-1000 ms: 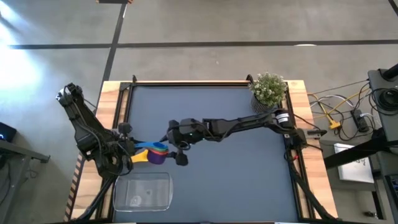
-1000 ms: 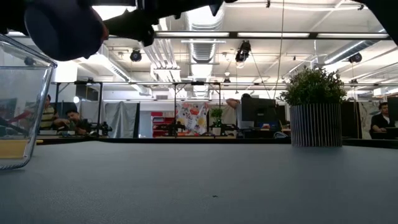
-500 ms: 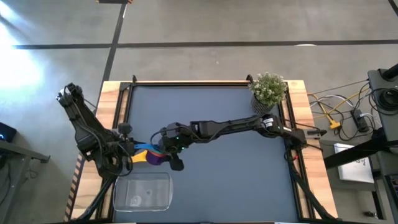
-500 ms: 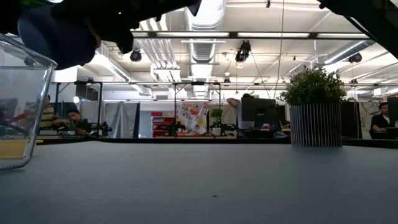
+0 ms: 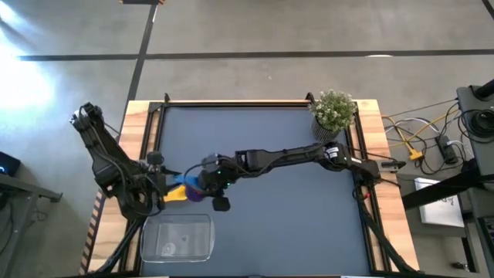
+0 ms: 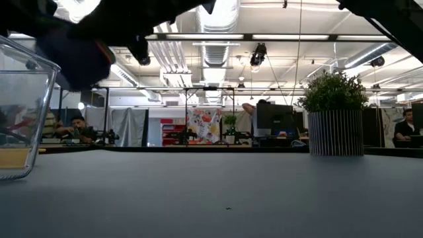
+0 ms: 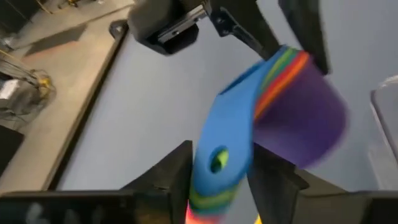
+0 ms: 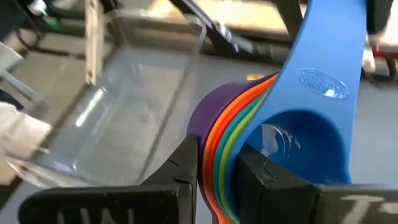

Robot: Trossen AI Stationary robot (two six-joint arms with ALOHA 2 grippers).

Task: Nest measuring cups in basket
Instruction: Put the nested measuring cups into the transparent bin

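The measuring cups are nested in one stack, purple outermost and light blue innermost, held above the table left of centre. My right gripper reaches in from the right and is shut on the stack's bowls. My left gripper stands at the stack's handle end. It is open, with the stacked handles lying between its fingers. The basket, a clear tray, rests on the table by the near edge, just nearer than the stack. My right gripper pinches the nested cup walls at their rims. One finger is inside the light blue cup and the other finger is outside the purple one. It comes from the table's right, and the stack is clear of the table. My left gripper has the handles' free end between its fingers, coming from the table's left. I cannot tell whether they touch it.
A potted plant stands at the table's far right corner. The dark mat between the plant and the basket lies bare. People sit at desks in the room behind the table.
My right gripper has closed on the stack of cups, and its fingers now straddle the cup walls. The stack has stayed above the table and has turned a little.
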